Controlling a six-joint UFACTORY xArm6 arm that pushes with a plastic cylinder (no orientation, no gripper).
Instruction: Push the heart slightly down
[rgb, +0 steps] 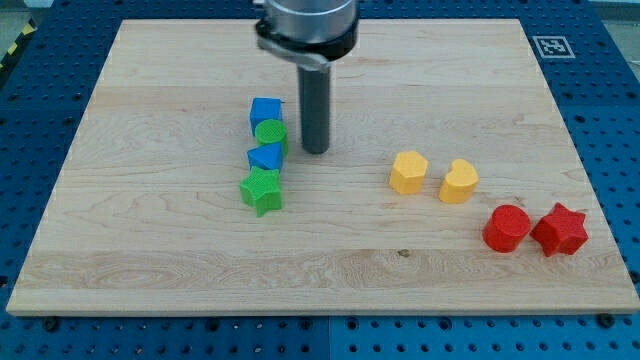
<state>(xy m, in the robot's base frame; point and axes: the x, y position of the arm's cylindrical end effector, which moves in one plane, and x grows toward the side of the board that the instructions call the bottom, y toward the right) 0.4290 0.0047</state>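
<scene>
wooden board (420, 270) on blue pegboard (40, 120); my tip (316, 151) – beside green cylinder (270, 133), left of yellow heart (459, 181); no jaws

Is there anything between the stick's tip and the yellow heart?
In the camera view, only the yellow hexagon block sits near that line from my tip to the yellow heart, right beside the heart.

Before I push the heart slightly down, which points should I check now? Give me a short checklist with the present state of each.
1. Heart visible, yellow, at the view's right: ok.
2. My tip above the heart, ready to push down: not ok; it is far to the heart's left, beside the green cylinder.
3. Board below the heart free: ok.
4. Yellow hexagon apart from the heart: ok, small gap.
5. Red cylinder off the downward line: ok, lower right.
</scene>
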